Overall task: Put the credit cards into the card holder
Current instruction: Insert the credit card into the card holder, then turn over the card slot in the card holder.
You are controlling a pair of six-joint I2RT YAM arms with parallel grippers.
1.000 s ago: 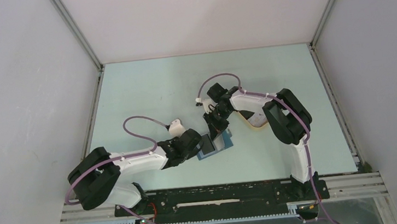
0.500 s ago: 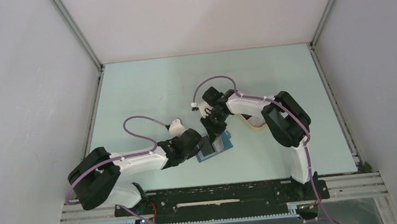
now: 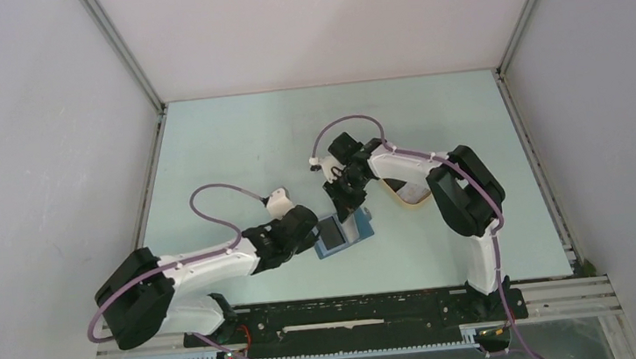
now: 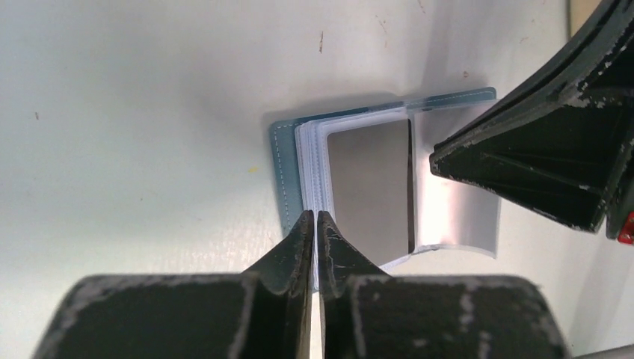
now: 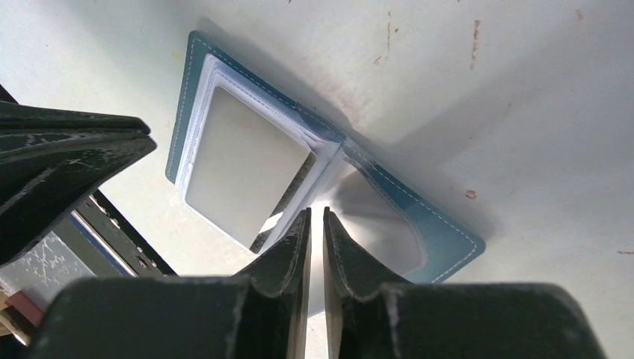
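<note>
Noted left fingers (image 4: 299, 250) pinched to a hairline on near edge of card holder (image 4: 284, 168) sleeve stack. Found right fingers (image 5: 296, 247) a narrow slit apart, tips over the fold; cannot tell of any sleeve caught between. Logged card holder lying open on pale green surface (image 3: 241, 143), blue cover down. Observed one grey credit card (image 4: 370, 187) inside top clear sleeve, next sleeve bowed up beside right fingers. Spotted beige tray (image 3: 406, 196) just beyond, partly behind right arm (image 3: 401, 164).

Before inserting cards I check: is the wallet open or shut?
Open. The wallet lies spread, inner pockets showing, one holding a card.
</note>
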